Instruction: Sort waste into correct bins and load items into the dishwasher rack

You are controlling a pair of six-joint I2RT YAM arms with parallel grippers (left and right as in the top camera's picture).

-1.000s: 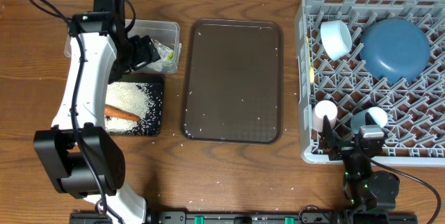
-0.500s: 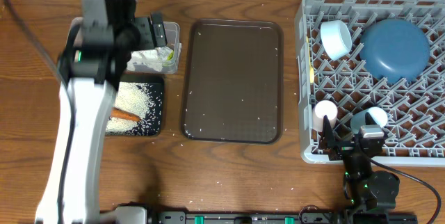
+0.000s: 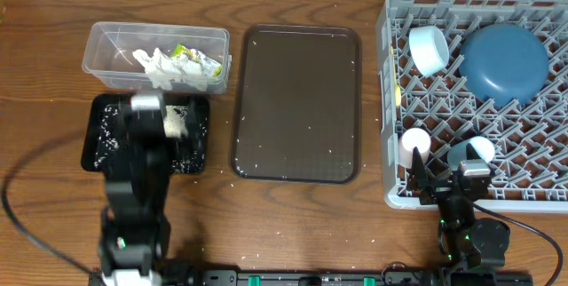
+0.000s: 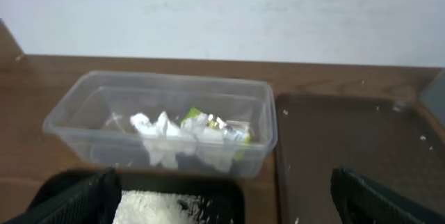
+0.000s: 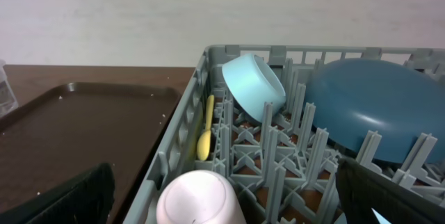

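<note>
The clear tub (image 3: 105,35) holds crumpled tissues (image 3: 160,66) and the yellow-green wrapper (image 3: 188,55). Rice (image 3: 191,139) lies in the black tray (image 3: 96,139); the carrot is hidden under my blurred left arm (image 3: 142,179). My left gripper (image 4: 226,210) is open above the tray's rice (image 4: 160,206), short of the tub (image 4: 83,106). The grey rack (image 3: 390,193) holds the dark-blue bowl (image 3: 503,62), light-blue bowl (image 3: 429,49), small blue cup (image 3: 470,153), pinkish cup (image 3: 414,144) and yellow spoon (image 5: 206,137). My right gripper (image 3: 444,181) stands open at the rack's front edge, empty, with the pinkish cup (image 5: 201,200) just ahead of it.
The dark brown serving tray (image 3: 297,104) lies between the bins and the rack, with a few stray rice grains on it. More grains dot the wooden table (image 3: 293,224) around the tray.
My left arm has pulled back from over the clear tub toward the table's front and now covers part of the black tray. The right arm has not moved.
</note>
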